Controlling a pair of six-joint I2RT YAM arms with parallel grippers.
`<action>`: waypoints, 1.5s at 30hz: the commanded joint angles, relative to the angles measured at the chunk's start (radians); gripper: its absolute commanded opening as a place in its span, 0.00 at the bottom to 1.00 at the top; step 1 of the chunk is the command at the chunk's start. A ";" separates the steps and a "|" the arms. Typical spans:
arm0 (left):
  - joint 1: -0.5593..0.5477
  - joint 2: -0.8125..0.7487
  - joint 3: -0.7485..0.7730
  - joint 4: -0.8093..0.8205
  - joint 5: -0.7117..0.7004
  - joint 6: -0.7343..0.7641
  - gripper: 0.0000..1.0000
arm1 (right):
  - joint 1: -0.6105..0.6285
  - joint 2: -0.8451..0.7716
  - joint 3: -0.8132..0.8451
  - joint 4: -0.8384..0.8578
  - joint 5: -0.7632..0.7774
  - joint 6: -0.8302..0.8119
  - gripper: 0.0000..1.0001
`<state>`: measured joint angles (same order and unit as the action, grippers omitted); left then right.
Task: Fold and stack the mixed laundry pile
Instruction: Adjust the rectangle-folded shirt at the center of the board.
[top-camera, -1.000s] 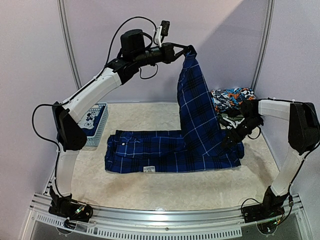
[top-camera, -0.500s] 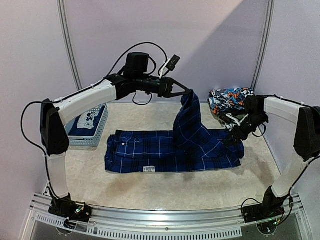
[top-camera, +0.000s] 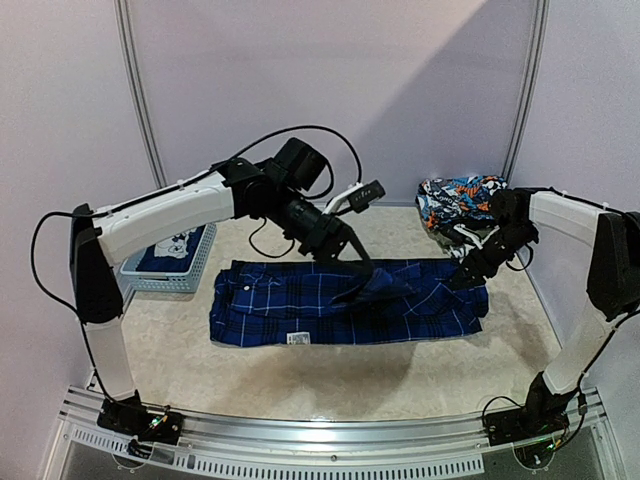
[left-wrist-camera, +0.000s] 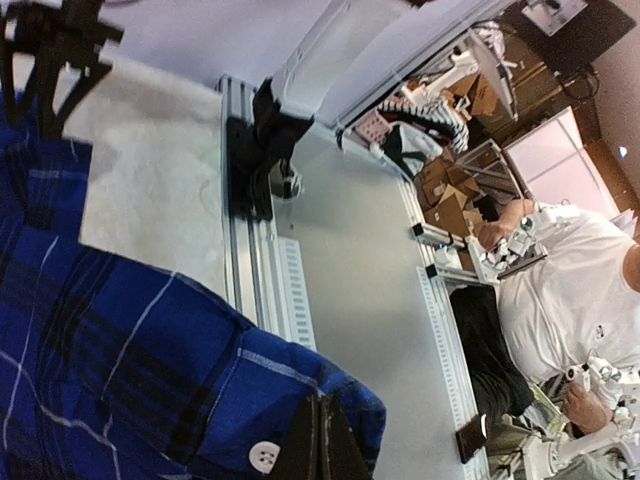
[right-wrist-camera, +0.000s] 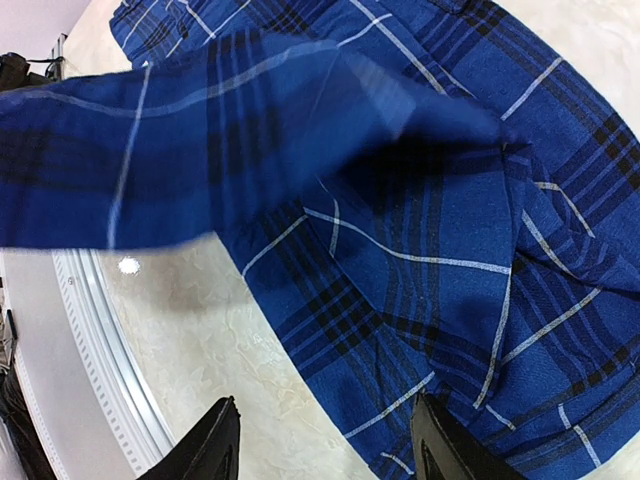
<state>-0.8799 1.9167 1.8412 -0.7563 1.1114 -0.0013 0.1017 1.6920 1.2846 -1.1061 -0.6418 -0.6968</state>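
A blue-and-black plaid shirt (top-camera: 300, 305) lies spread lengthwise across the middle of the bench (top-camera: 330, 385). The left arm (top-camera: 180, 210) reaches out over it from the left. Its jaws are pressed together on one end of a sleeve (top-camera: 385, 285), holding it well above the shirt's middle. In the left wrist view, the pinched cloth shows a white button (left-wrist-camera: 262, 457) just beside the jaws, so we take this to be the cuff.

The right arm (top-camera: 560, 215) bends in from the right, and its jaws sit over the shirt's right end. In the right wrist view, the two fingers (right-wrist-camera: 215, 445) stand apart with nothing between them and plaid cloth below. We cannot tell whether they touch it.

More laundry, brightly patterned (top-camera: 460, 198), is heaped at the back right of the bench. A pale blue basket (top-camera: 195, 270) stands at the left, with a dark printed garment (top-camera: 170, 245) inside.

We judge the sleeve is being folded in over the body. The main risk is that nothing clearly pins the shirt. If the left jaws carry the cuff farther, the body may slide or wrinkle. If they let go here, the sleeve may land bunched or slanted, leaving a lumpy fold. The thin pinch near the button could also slip off.
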 joint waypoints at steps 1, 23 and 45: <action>-0.022 -0.035 0.025 -0.533 -0.148 0.320 0.00 | -0.005 0.026 0.000 0.017 0.000 0.005 0.59; 0.048 -0.215 -0.311 -0.067 -1.391 0.658 0.00 | 0.018 0.138 0.063 0.048 -0.021 0.041 0.59; -0.002 -0.400 -0.595 0.498 -1.444 0.955 0.00 | 0.028 0.161 0.061 0.095 -0.019 0.071 0.59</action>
<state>-0.8574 1.5806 1.4479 -0.3813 -0.3038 0.8433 0.1242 1.8690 1.3537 -1.0328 -0.6510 -0.6323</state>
